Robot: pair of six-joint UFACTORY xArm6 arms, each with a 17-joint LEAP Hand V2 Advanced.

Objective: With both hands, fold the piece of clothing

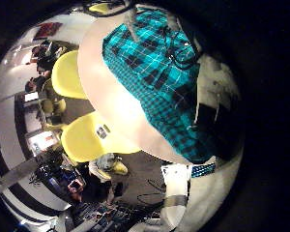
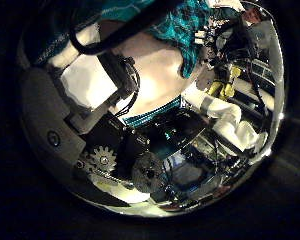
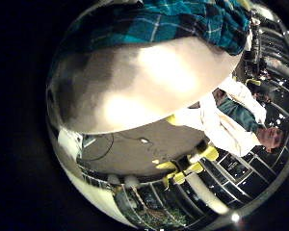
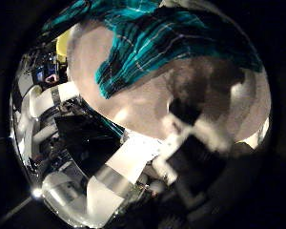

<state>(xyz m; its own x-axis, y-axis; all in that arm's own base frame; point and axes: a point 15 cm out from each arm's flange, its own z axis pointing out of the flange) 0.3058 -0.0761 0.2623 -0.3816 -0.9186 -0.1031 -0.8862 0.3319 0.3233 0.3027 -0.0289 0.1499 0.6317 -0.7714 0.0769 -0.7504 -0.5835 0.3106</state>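
Left little finger side palm view: a teal and black plaid cloth garment (image 1: 159, 82) is seen spread over one side of a round, pale-topped table (image 1: 111, 92), with part of it hanging past the table's edge. White and black parts of the left hand (image 1: 211, 92) are seen lying against the garment's edge, but whether its fingers are curled round the cloth cannot be told. Two yellow chairs (image 1: 87, 135) stand just beside the table on its bare side.

From the left thumb side palm view, the hand's black geared body fills the lower left of the picture, and a bunched fold of the teal garment is seen close against its white parts.

From the right thumb side palm view, the plaid cloth is seen lying rumpled on the pale tabletop, with a bare stretch of table between it and the right hand (image 4: 195, 134). A dark, blurred finger (image 4: 186, 95) reaches over that bare surface. Whether the right hand's fingers are straight or curled cannot be told.
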